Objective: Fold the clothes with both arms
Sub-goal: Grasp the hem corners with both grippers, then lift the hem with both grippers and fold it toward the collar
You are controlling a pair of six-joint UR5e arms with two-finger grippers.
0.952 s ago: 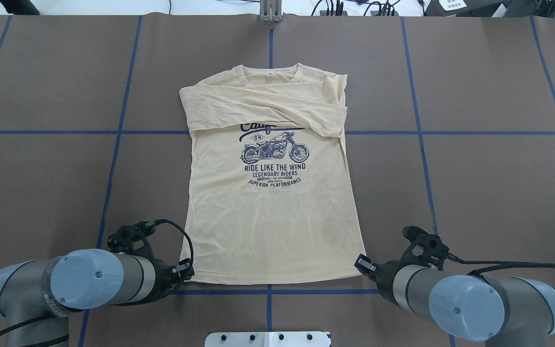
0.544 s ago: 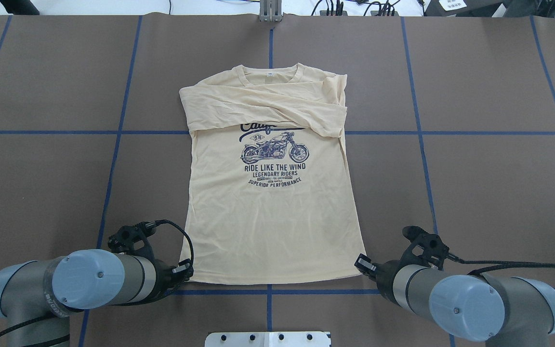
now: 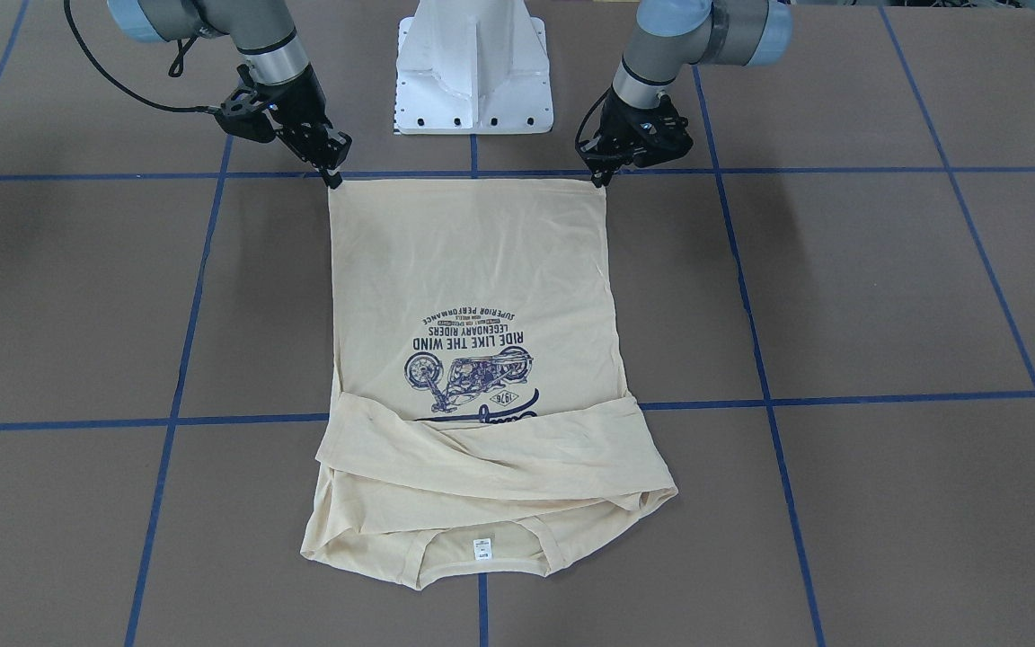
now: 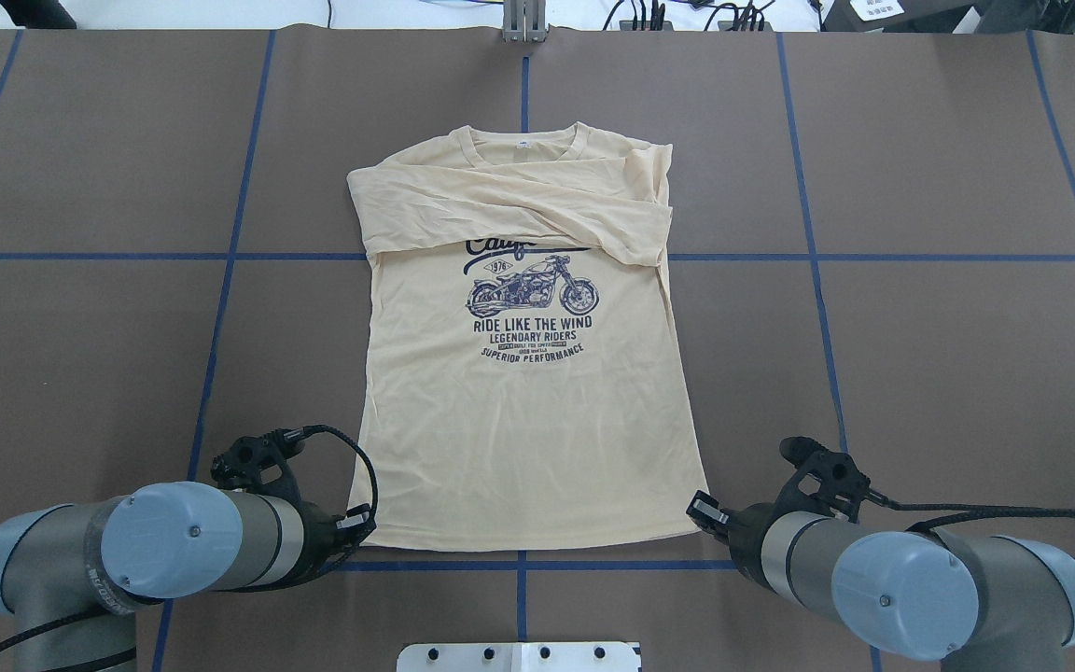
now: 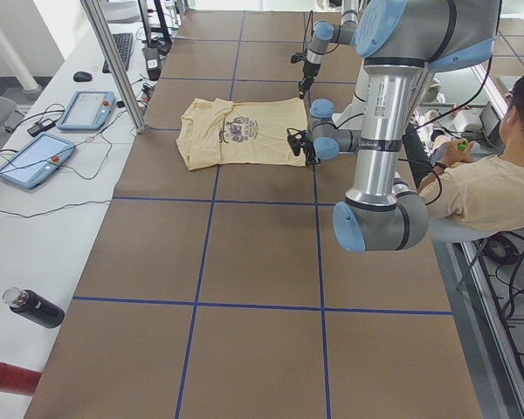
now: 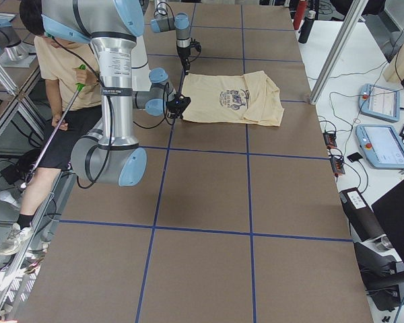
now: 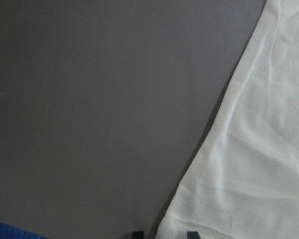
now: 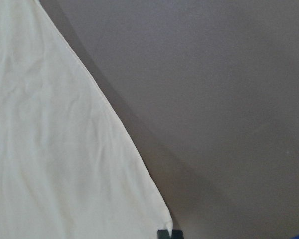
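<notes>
Left gripper: fingers apart, one on each side of a hem corner of the T-shirt.
Right gripper: fingertips pinched together on the other hem corner.
T-shirt: flat on the brown table, print up, sleeves folded across the chest.

Brown blue-gridded table, white side bench

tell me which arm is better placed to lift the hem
Right, narrowly. Both arms sit at hem corners of the shirt, but the right gripper looks closed on its corner, while the left gripper has its tips apart.
</notes>
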